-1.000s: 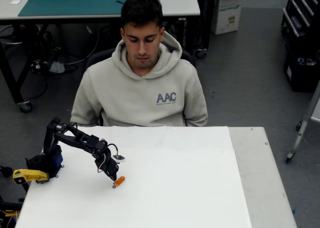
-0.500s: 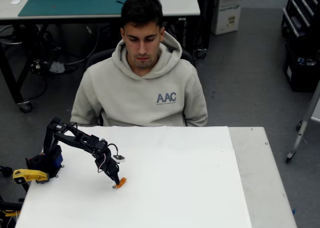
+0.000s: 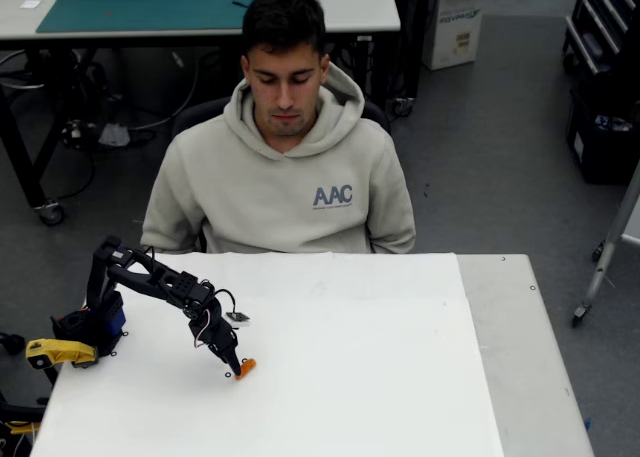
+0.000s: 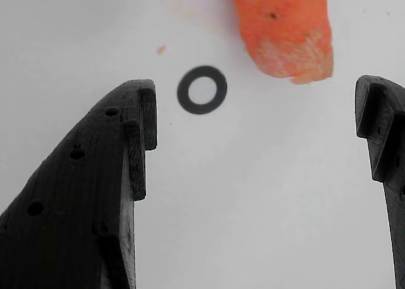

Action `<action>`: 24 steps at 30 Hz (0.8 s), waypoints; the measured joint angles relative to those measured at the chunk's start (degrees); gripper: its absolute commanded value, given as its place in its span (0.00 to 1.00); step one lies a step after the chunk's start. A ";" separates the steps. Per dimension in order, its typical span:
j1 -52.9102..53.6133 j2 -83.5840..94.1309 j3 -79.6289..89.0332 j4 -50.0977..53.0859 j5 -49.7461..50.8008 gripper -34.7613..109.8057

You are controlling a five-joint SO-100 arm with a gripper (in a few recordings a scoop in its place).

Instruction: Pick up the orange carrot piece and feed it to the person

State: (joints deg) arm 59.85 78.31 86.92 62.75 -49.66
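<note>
Wrist view crops carrot piece (image 4: 283, 30) beyond spread pincer (image 4: 256, 121).

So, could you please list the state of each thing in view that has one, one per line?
gripper: open, jaws wide apart, low over the table, holding nothing.
orange carrot piece: lying on the table, just beyond the fingertips, not gripped.
person: seated behind the table, head bowed toward it.
table: white top, a small black ring mark near the carrot.

The overhead view looks down from high above the white table (image 3: 380, 377), facing the seated person (image 3: 285, 167) at its far edge. The wrist view sits very close to the tabletop, peering between the gripper (image 4: 256, 121) fingers — both views share the carrot piece (image 3: 245, 366) and the table around it.
</note>
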 measured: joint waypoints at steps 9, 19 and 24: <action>-0.70 0.00 -5.10 0.00 0.00 0.41; -0.70 -2.90 -6.86 0.00 0.00 0.41; -0.70 -5.89 -6.86 0.00 0.00 0.41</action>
State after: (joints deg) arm 59.15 72.42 80.07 62.75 -49.66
